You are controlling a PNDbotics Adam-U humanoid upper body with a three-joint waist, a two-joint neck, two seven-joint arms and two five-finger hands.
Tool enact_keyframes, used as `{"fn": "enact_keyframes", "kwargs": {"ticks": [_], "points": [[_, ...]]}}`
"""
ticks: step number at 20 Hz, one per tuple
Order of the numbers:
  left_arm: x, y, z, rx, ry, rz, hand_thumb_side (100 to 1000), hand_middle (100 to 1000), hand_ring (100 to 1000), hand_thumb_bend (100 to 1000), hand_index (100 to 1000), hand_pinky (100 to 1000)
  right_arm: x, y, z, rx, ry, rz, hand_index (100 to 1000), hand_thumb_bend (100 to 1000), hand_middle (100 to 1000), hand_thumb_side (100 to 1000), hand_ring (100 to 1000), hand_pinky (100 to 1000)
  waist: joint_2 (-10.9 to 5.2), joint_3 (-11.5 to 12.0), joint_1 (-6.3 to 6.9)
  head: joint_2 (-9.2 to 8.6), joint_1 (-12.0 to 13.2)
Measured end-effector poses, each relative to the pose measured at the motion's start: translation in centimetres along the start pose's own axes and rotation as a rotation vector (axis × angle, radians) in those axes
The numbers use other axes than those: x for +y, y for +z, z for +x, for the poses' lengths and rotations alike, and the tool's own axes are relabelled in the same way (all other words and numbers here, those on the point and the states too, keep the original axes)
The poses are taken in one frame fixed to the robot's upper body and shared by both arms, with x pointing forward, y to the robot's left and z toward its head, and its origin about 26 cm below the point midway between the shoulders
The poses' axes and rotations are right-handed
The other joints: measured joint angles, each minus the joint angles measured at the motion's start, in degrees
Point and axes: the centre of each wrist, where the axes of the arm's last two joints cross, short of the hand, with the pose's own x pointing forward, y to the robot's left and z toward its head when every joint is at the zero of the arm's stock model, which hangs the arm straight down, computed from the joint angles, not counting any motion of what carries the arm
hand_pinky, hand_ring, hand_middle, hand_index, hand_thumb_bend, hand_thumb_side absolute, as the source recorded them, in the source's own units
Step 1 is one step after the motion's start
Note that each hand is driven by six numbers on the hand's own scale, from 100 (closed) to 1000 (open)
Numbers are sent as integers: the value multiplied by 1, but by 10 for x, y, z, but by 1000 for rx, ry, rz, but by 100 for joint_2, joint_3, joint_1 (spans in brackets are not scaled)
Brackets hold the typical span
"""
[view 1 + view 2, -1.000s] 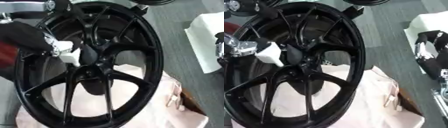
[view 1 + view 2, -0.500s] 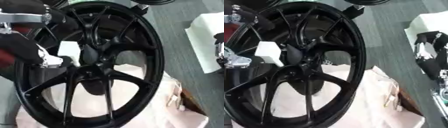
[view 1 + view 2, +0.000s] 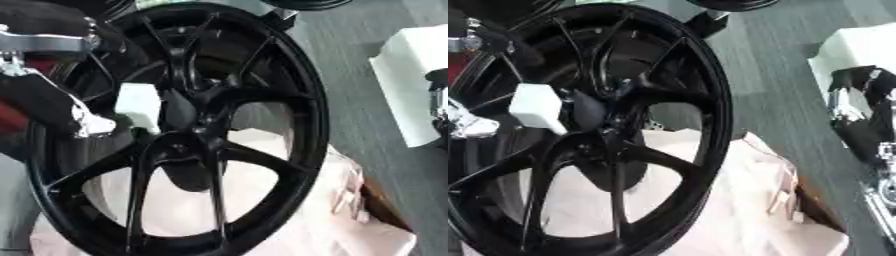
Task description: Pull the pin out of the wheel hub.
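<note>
Since a second ago the white block-shaped pin [image 3: 535, 106] has barely moved and still sits left of the hub centre, just beside the spokes. Behind it sits the left robot hand [image 3: 61, 112], black with silver parts; whether its fingers clasp the pin I cannot tell. Glossy black, with slim forked spokes, the wheel hub [image 3: 188, 127] stands upright on pale pink crumpled cloth [image 3: 745, 200] over grey carpet [image 3: 772, 60]. At the right edge the right robot hand [image 3: 857, 107] hangs idle, fingers relaxed. No writing is readable.
</note>
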Motion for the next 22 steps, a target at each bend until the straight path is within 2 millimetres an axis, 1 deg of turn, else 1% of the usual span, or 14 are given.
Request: {"fn": "enact_keyframes", "kwargs": {"ticks": [8,13,16,19,22], "points": [[-4,-4,-3,2,12,-21,522,840,912,370,933,912,1,-2,1,-4,-3,-1,623,100,581,521,710,809,35,-11,-1,-7,2],[-6,-7,-6,10,19,-32,536,833,909,359,919,907,3,-1,1,-1,-9,-1,623,100,581,525,710,810,40,-14,-3,-66,-14],[-7,-8,-7,12,21,-39,518,805,897,345,906,899,3,-1,1,2,-12,1,623,100,582,529,711,810,42,-18,-6,-99,-15],[-7,-9,-7,10,18,-46,470,776,883,344,901,891,3,-1,1,3,-14,1,623,100,582,532,711,810,43,-21,-7,-101,-11],[-8,-10,-8,12,20,-49,475,754,870,324,895,882,3,-2,1,2,-17,1,623,100,582,536,711,810,43,-32,-7,-105,-8]]}}
